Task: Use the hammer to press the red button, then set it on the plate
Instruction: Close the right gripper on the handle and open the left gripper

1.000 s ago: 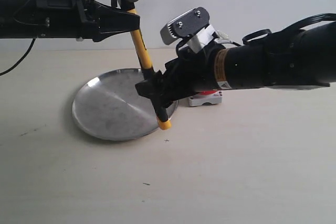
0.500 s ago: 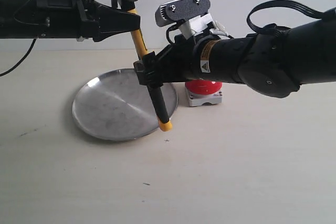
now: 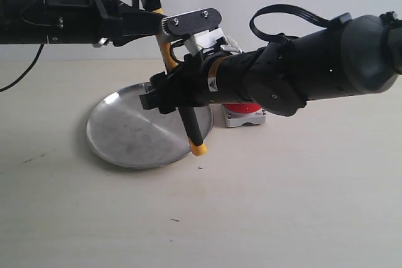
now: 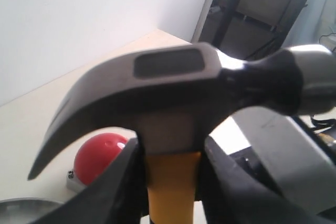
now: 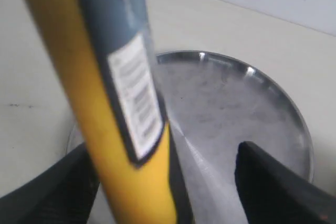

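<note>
The hammer (image 3: 171,61) hangs nearly upright above the table, its dark head (image 4: 173,77) on top and its blunt yellow end just over the plate's rim. My left gripper (image 3: 157,24) (image 4: 170,182) is shut on the yellow neck right under the head. Lower down, my right gripper (image 3: 164,94) (image 5: 168,182) stands open around the yellow-and-black handle (image 5: 121,93), which lies near one finger with a gap to the other. The plate (image 3: 125,133) (image 5: 236,103) lies flat below. The red button (image 3: 242,108) (image 4: 97,156) sits beyond the plate, mostly hidden behind my right arm.
The pale tabletop (image 3: 282,205) spreads out in front of the plate. A white wall stands behind. A black cable (image 3: 22,70) hangs at the far left. A dark doorway (image 4: 262,9) shows in the left wrist view.
My right arm has swung left and its wrist has turned, the gripper staying around the black grip of the handle. The left arm and hammer have stayed put.
</note>
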Action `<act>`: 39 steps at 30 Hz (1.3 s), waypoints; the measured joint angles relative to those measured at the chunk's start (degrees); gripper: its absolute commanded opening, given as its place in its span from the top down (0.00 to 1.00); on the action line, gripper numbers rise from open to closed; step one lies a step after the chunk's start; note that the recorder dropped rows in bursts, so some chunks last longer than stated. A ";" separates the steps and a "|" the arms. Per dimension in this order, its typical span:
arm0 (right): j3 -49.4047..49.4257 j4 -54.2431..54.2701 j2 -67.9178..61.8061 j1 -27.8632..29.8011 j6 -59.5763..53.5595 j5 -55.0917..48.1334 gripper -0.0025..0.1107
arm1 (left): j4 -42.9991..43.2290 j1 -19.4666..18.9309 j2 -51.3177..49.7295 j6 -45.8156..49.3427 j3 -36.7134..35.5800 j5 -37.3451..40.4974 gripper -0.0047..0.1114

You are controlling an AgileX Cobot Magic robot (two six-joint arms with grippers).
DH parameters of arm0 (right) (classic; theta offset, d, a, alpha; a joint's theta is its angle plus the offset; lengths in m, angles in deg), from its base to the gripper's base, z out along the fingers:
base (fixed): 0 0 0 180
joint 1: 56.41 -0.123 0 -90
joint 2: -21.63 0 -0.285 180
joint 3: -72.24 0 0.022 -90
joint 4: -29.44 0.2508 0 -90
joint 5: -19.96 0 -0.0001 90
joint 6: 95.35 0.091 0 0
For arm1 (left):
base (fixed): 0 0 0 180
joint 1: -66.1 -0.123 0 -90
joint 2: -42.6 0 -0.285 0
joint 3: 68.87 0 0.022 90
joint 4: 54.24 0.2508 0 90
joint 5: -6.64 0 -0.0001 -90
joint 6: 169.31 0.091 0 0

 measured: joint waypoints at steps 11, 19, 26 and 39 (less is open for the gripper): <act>-0.47 1.67 -0.85 -0.03 -0.09 -4.24 0.43 | 0.00 1.71 0.00 0.09 0.47 -1.26 0.96; -0.47 2.04 -0.85 -0.03 -0.09 -7.65 0.43 | 0.11 1.80 0.00 0.09 2.18 -2.72 0.96; -0.47 2.04 -0.85 -0.03 -0.09 -6.86 0.43 | 0.00 1.80 0.00 -2.57 4.27 -2.61 0.96; -0.47 2.04 -0.85 -0.03 -0.53 -2.90 0.43 | 0.00 -4.85 0.00 -10.59 5.15 1.33 0.96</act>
